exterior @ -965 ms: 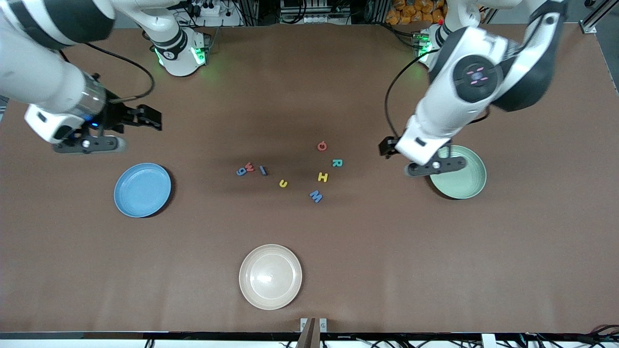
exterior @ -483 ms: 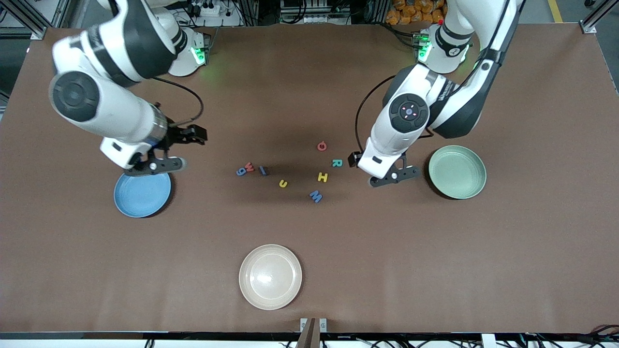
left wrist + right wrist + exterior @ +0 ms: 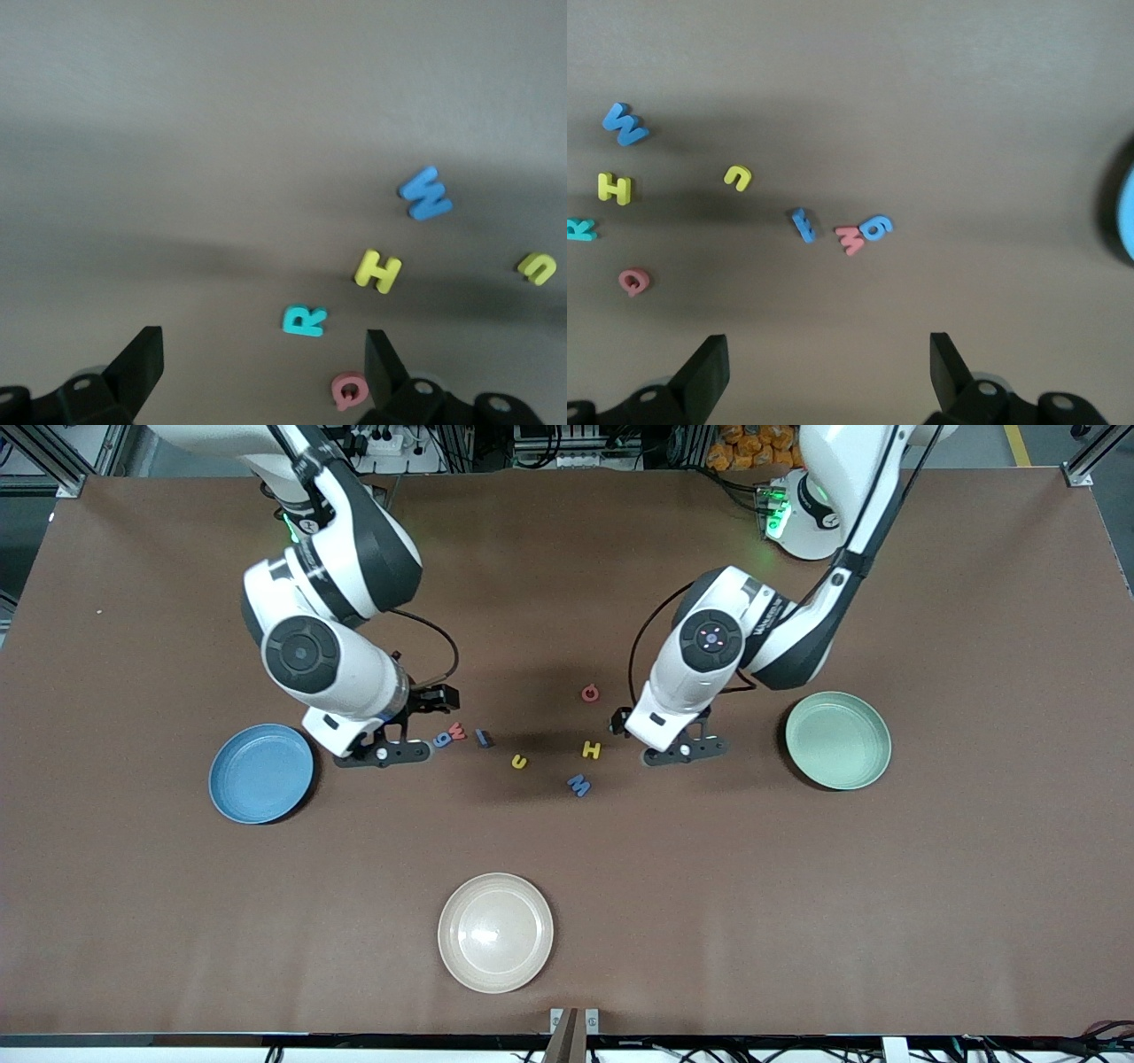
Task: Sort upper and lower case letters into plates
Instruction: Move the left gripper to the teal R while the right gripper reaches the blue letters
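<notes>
Fingers spread wide and empty on both: I've got the left gripper (image 3: 682, 749) well above the table by the teal R (image 3: 304, 320) and yellow H (image 3: 591, 750), the right gripper (image 3: 385, 753) by the blue g (image 3: 441, 740) and red w (image 3: 457, 732). One arm per end of the letter cluster, so each drops into its near plate: mint plate (image 3: 838, 740) for the left arm, blue plate (image 3: 260, 772) for the right. Nothing sorted yet.
</notes>
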Controlling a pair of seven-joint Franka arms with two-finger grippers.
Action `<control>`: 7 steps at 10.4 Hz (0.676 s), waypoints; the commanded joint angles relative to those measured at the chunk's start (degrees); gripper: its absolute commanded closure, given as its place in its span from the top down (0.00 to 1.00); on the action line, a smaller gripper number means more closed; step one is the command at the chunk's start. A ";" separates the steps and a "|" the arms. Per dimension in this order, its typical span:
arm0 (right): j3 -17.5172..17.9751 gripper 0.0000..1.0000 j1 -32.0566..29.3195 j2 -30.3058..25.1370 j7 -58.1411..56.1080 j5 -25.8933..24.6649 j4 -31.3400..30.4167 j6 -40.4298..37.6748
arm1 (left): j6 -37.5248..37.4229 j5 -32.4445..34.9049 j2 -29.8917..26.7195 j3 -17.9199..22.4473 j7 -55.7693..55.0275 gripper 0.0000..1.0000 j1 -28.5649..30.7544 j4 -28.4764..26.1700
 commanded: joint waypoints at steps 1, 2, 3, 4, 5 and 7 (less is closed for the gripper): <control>-0.25 1.00 1.97 1.46 1.49 -0.25 -5.21 7.91 | 2.72 -0.53 1.65 -0.31 0.71 1.00 -1.56 -1.77; -0.25 1.00 2.33 1.46 1.50 -0.43 -7.95 11.70 | 3.07 -0.53 2.00 -0.31 0.63 1.00 -1.82 -3.17; -0.25 1.00 2.42 1.55 1.50 -0.60 -9.36 13.31 | 6.04 -0.45 2.35 -0.31 0.62 1.00 -1.83 -4.84; -0.34 1.00 2.51 2.16 1.84 -0.61 -9.90 13.41 | 7.81 -0.44 3.40 -0.39 0.62 1.00 -2.00 -5.12; -0.34 1.00 2.51 3.47 2.89 -0.69 -9.99 14.54 | 8.00 -0.44 3.67 -0.39 0.62 1.00 -2.35 -4.86; -0.43 1.00 4.87 5.49 5.53 -2.09 -9.91 17.79 | 8.26 -0.18 5.85 -0.39 0.62 1.00 -2.71 -3.29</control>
